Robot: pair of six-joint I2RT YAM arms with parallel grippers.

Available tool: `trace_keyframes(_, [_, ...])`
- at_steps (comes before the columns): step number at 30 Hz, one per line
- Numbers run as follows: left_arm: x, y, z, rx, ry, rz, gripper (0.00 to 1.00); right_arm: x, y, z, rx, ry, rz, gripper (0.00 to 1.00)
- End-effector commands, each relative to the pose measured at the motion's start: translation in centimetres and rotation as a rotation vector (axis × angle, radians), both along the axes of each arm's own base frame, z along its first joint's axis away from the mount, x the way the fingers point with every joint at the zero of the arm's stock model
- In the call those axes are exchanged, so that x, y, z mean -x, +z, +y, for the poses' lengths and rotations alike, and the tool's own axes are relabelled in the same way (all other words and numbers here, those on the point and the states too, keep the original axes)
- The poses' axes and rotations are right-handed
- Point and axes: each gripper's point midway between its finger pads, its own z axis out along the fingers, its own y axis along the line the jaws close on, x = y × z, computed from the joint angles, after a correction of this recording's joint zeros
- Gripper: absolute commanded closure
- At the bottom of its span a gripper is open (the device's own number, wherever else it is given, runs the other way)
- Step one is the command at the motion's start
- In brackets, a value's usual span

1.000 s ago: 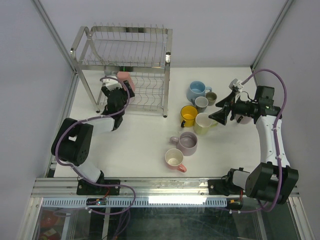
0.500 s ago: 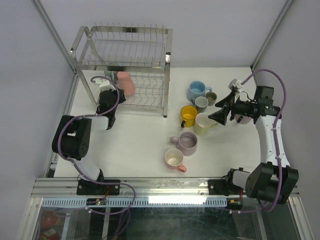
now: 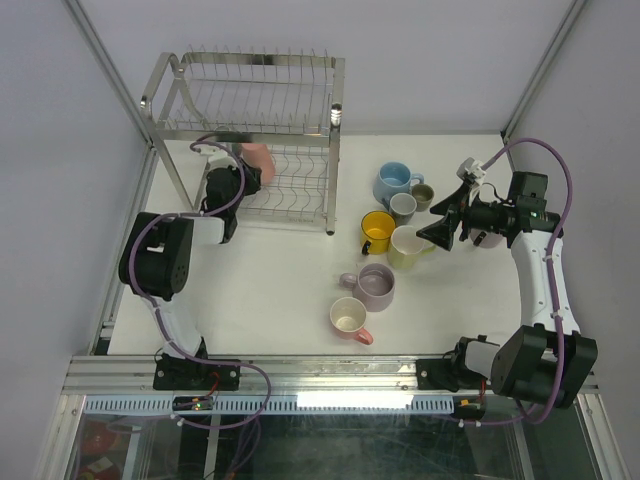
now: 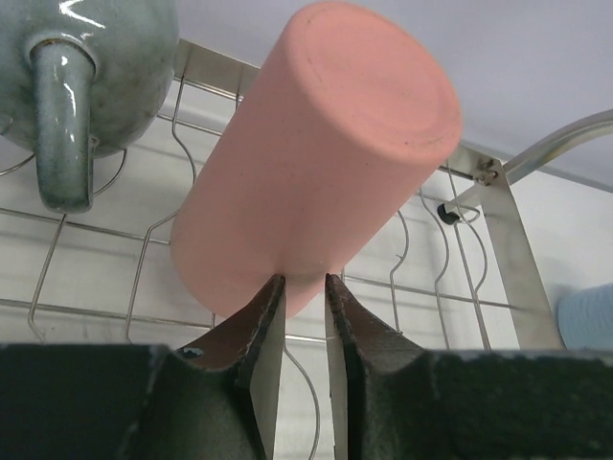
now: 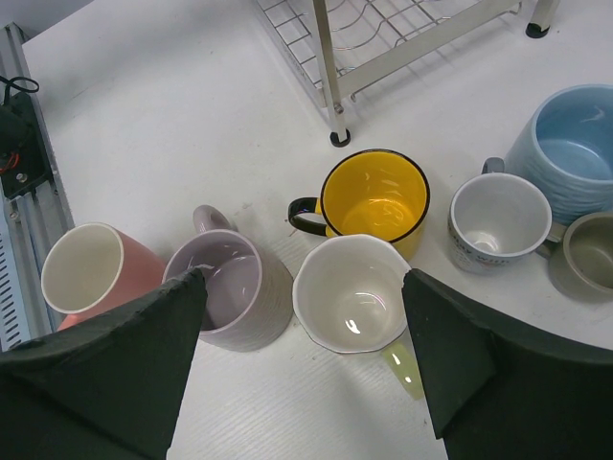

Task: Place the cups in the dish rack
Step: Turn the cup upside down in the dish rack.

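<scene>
The pink cup (image 4: 316, 153) leans bottom-up on the dish rack (image 4: 510, 240) mid-frame, the nearly clenched, empty left claw (image 4: 299, 287) at its side, the right claw (image 5: 304, 280) spread wide over a pale green cup (image 5: 350, 297).

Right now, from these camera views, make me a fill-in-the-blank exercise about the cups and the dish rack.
1. The salmon pink ceramic cup rests on the shiny chrome wire dish rack's ___ shelf.
2. The right pincer hovers with its jaws ___ over the pale ceramic cup with the green handle.
3. The ceramic cup with the black rim and handle is ___.
Missing words: lower; open; yellow
</scene>
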Motion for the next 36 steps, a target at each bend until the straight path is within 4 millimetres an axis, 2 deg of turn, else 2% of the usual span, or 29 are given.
trace_keyframes(1, [-2.1, 2.8, 0.3, 0.042, 0.016, -0.076, 0.78, 0.1, 1.3, 0.3, 0.006, 0.013, -0.069, 0.14])
trace_keyframes(14, [-5.4, 3.8, 0.9, 0.012, 0.070, -0.093, 0.71, 0.1, 1.3, 0.3, 0.003, 0.015, -0.068, 0.14])
trace_keyframes(21, [-6.2, 3.8, 1.2, -0.014, 0.089, -0.094, 0.69, 0.1, 1.3, 0.3, 0.002, 0.015, -0.068, 0.14])
trace_keyframes(27, [-6.2, 4.6, 1.6, -0.028, 0.104, -0.114, 0.66, 0.1, 1.3, 0.3, 0.001, 0.014, -0.068, 0.14])
trace_keyframes(32, [-4.8, 5.4, 1.7, -0.018, 0.100, -0.177, 0.78, 0.1, 1.3, 0.3, -0.001, 0.014, -0.067, 0.13])
trace_keyframes(36, [-3.5, 5.2, 1.3, -0.026, 0.061, -0.205, 0.87, 0.2, 1.3, 0.4, -0.002, 0.016, -0.068, 0.13])
